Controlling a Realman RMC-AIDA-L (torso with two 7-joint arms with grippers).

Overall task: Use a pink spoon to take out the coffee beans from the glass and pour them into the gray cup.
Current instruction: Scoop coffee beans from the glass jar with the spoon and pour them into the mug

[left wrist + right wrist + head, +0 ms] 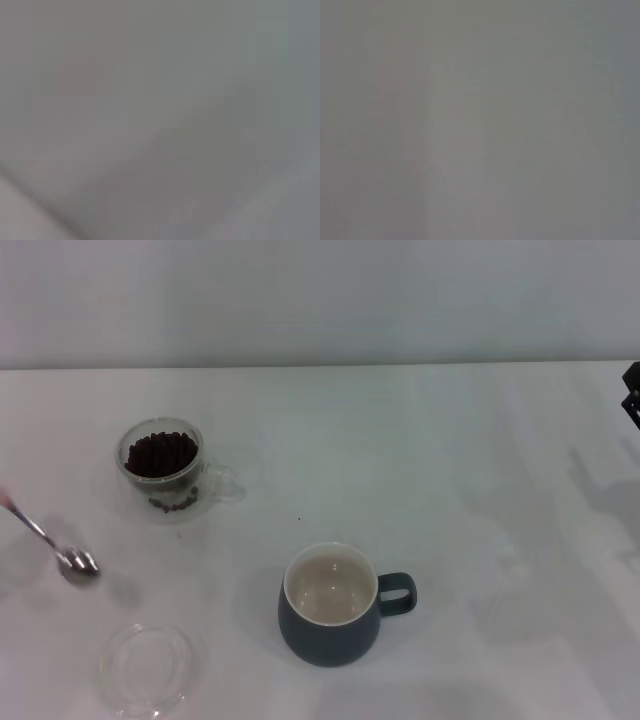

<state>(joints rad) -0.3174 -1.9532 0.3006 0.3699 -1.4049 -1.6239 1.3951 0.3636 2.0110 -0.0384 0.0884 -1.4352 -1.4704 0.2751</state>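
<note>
— Spotting the small teaspoon with silver bowl and pale-pink handle [60, 545] at the left, its handle running off the edge, toward the unseen left gripper. Held, not lying.
— Seeing the clear double-walled glass [160, 468] near it, partly filled with dark oval coffee beans [160, 453], likely for a short scoop.
— Noting the rounded blue-gray ceramic mug [333, 608] standing empty mid-surface [450, 490], well apart.
— Catching the right gripper [632, 400] sitting at the far right edge. Open, not clenched.
</note>
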